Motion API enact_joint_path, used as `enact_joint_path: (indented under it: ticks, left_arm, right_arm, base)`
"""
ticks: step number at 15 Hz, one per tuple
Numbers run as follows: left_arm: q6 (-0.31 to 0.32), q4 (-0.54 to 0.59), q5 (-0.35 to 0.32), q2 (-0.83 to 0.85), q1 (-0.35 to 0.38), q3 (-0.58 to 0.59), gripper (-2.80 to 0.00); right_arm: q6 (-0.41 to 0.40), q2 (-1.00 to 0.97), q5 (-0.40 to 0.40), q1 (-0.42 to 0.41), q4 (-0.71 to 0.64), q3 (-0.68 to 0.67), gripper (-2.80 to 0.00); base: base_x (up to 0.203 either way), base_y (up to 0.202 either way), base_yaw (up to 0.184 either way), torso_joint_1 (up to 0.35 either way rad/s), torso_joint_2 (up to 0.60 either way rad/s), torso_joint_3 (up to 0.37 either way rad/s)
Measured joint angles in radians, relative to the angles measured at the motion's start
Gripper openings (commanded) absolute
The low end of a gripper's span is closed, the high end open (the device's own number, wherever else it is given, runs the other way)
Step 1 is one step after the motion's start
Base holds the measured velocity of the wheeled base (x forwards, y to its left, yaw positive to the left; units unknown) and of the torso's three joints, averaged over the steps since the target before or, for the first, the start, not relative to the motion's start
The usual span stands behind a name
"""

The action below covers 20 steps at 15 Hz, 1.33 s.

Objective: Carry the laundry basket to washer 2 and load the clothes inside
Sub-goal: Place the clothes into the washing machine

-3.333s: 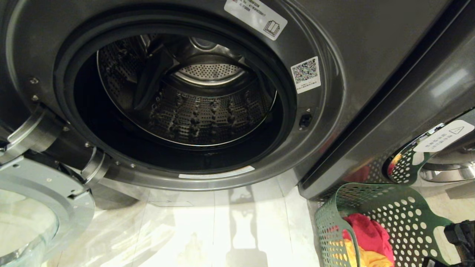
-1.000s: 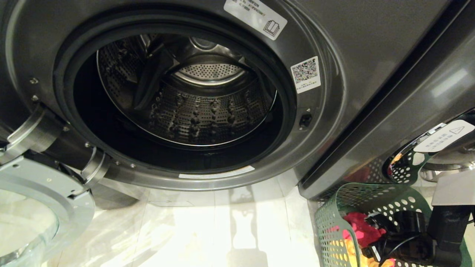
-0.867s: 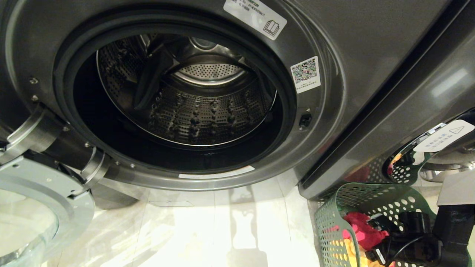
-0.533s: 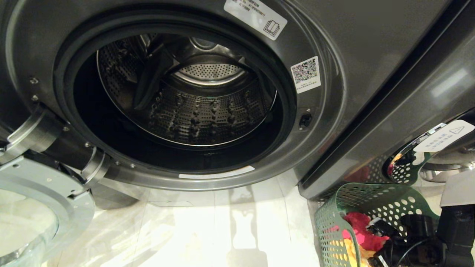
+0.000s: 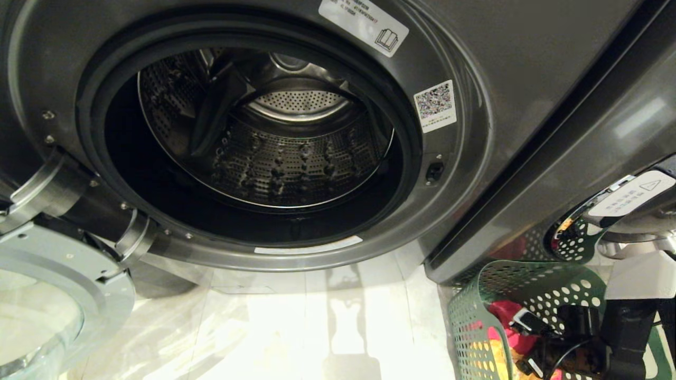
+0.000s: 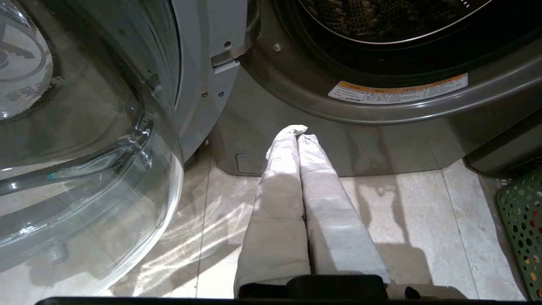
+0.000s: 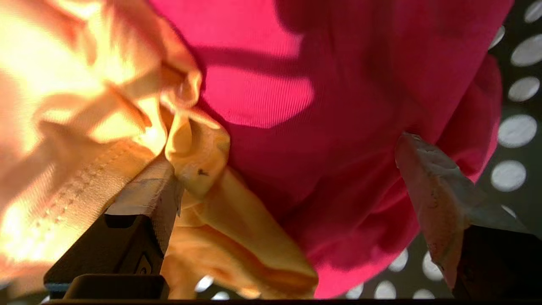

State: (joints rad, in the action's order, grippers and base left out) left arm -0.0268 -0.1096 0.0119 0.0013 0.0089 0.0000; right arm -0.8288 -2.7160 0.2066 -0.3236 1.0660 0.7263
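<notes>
Washer 2 (image 5: 475, 158) fills the head view with its door (image 5: 42, 311) swung open to the left; its number label is out of view. The steel drum (image 5: 274, 153) holds nothing. The green perforated laundry basket (image 5: 465, 327) stands on the floor at the lower right, against the washer's right corner. Inside lie a pink-red garment (image 5: 504, 311) and a yellow garment (image 5: 496, 353). My right gripper (image 5: 525, 343) is down in the basket, open, its fingers straddling the pink-red garment (image 7: 338, 106) and a fold of the yellow one (image 7: 84, 84). My left gripper (image 6: 296, 132) is shut and empty, low before the washer's base.
A second washer's door (image 5: 623, 200) with a white warning label sits behind the basket at the right. The glass bowl of the open door (image 6: 84, 148) bulges out on the left over the floor. Pale floor tiles (image 5: 317, 327) lie between door and basket.
My right arm came in from the right and reached into the basket. Over the last second it sank and the wrist rolled, jaws staying open. The left arm has not moved.
</notes>
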Motion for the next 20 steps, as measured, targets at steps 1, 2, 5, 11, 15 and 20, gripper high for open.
enact_joint_path:
  ticks: [1, 2, 5, 11, 15, 20]
  left_arm:
    - [0.0, 0.0, 0.0, 0.0, 0.0, 0.0, -2.8]
    - [0.0, 0.0, 0.0, 0.0, 0.0, 0.0, -2.8]
    - [0.0, 0.0, 0.0, 0.0, 0.0, 0.0, -2.8]
    - [0.0, 0.0, 0.0, 0.0, 0.0, 0.0, -2.8]
    - [0.0, 0.0, 0.0, 0.0, 0.0, 0.0, -2.8]
    - [0.0, 0.0, 0.0, 0.0, 0.0, 0.0, -2.8]
  right_arm:
    - [-0.012, -0.021, -0.007, 0.0, 0.01, 0.025, 0.0]
    - [-0.017, -0.039, -0.01, 0.001, 0.017, 0.039, 0.0]
    - [-0.017, -0.079, -0.008, 0.001, 0.019, 0.067, 0.0]
    - [-0.016, -0.111, -0.008, -0.004, 0.018, 0.057, -2.8]
    - [-0.011, -0.122, -0.01, -0.007, 0.018, 0.063, -2.8]
    - [0.0, -0.08, -0.009, -0.022, 0.012, 0.017, -2.8]
  base:
    - [0.0, 0.0, 0.0, 0.0, 0.0, 0.0]
    - [0.0, 0.0, 0.0, 0.0, 0.0, 0.0]
    - [0.0, 0.0, 0.0, 0.0, 0.0, 0.0]
    - [0.0, 0.0, 0.0, 0.0, 0.0, 0.0]
    - [0.0, 0.0, 0.0, 0.0, 0.0, 0.0]
    - [0.0, 0.0, 0.0, 0.0, 0.0, 0.0]
